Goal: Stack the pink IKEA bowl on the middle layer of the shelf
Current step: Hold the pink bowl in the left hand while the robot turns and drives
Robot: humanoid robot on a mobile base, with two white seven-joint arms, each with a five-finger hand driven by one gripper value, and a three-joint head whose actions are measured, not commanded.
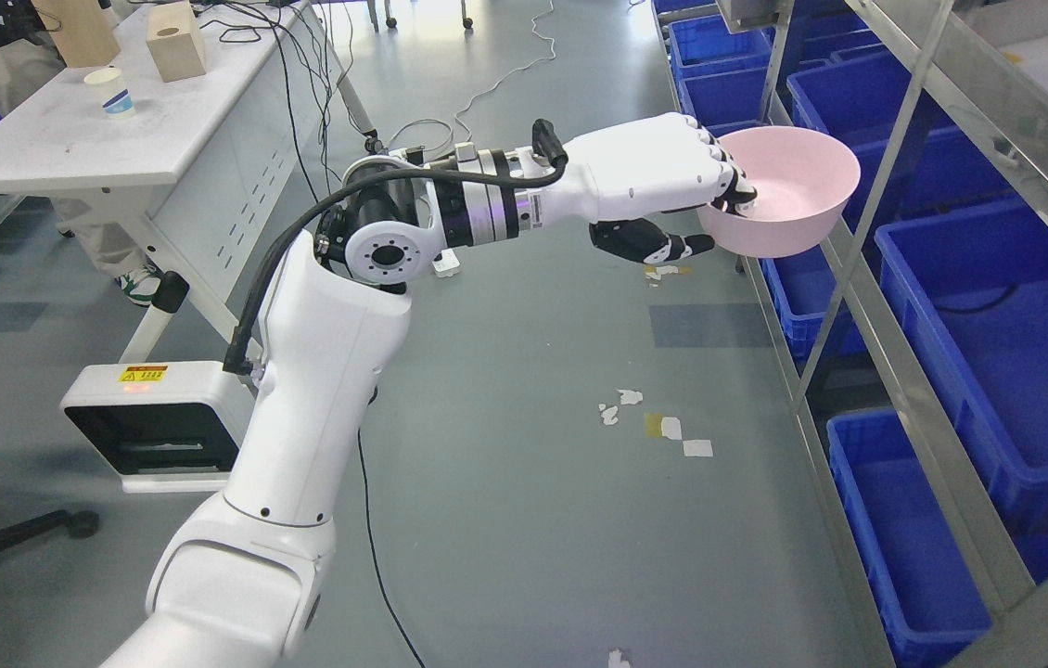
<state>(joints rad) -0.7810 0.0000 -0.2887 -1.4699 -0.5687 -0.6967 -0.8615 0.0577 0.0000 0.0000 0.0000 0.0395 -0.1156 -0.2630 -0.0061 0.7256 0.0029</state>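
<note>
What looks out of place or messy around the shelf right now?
Torn scraps of white and yellow tape or paper litter the grey floor beside the metal shelf. The left hand grips the round pink plastic bowl by its rim, roughly level. Nothing looks spilled or damaged.

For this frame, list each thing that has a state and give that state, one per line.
Left hand: shut on the pink bowl's near rim, fingers inside, thumb under.
Pink plastic bowl: upright, empty, held in the air at the metal shelf.
Blue plastic bins: open-topped, nothing visible inside.
Paper cup: upright on the white table.
</note>
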